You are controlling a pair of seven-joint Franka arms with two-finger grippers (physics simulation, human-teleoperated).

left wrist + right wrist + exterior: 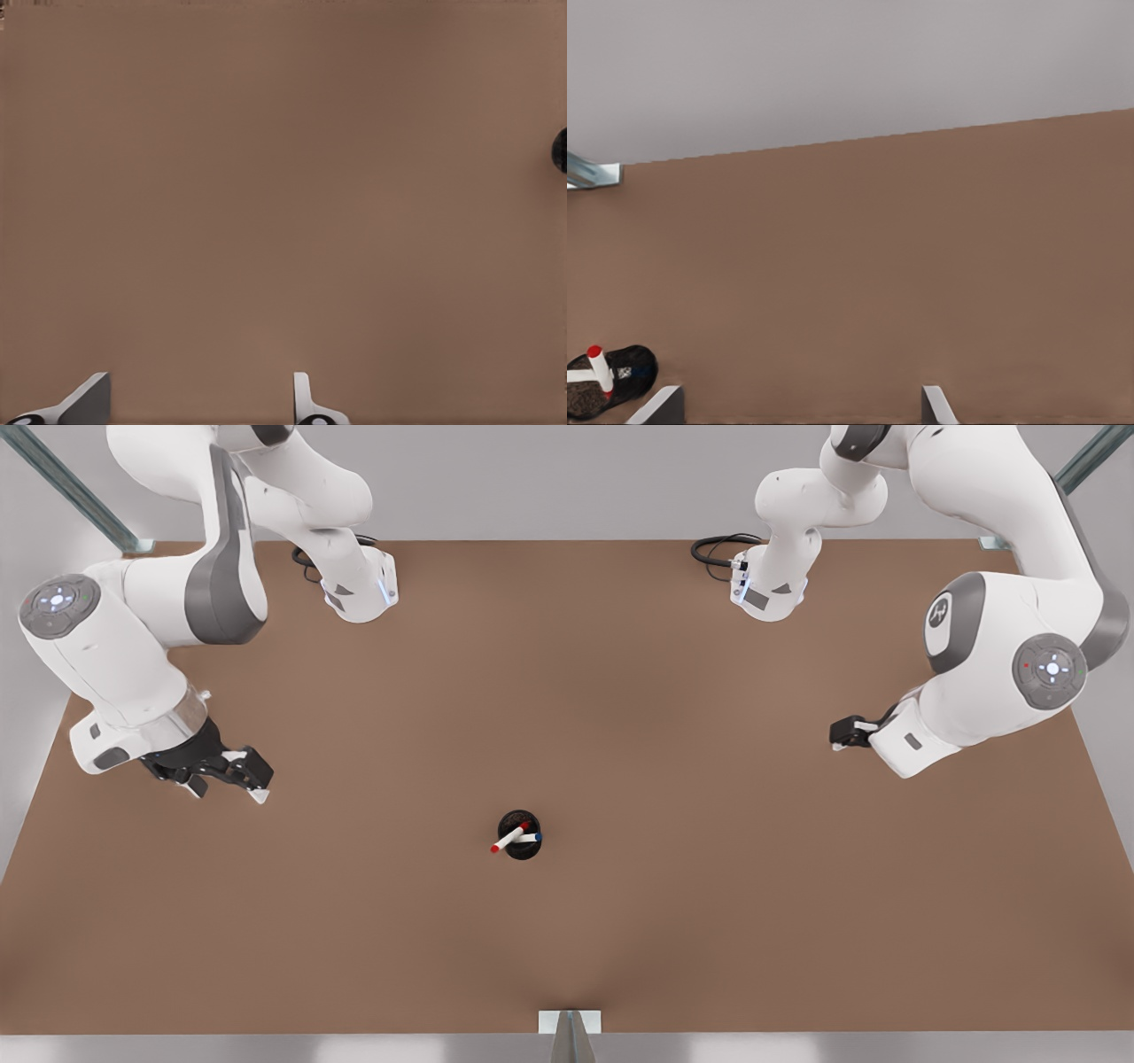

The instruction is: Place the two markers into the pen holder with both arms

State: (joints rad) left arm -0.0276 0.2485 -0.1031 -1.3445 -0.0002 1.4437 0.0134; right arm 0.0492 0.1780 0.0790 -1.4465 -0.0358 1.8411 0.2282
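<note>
The holder [519, 835] stands on the brown bench [620, 939], toward its near middle in the front view. Both markers sit in it: the red marker [508, 839] leans out over the rim toward the front view's left, and the blue marker [530, 837] lies across the mouth, its dark cap toward the front view's right. Judged from this, the placing step looks done, and all that seems left is for the arms to hold clear. The two grippers hang well apart from the holder, one at each side of the bench. The left gripper [199, 403] shows its fingers spread wide with nothing between them; the right gripper [802, 405] is likewise wide and empty.
</note>
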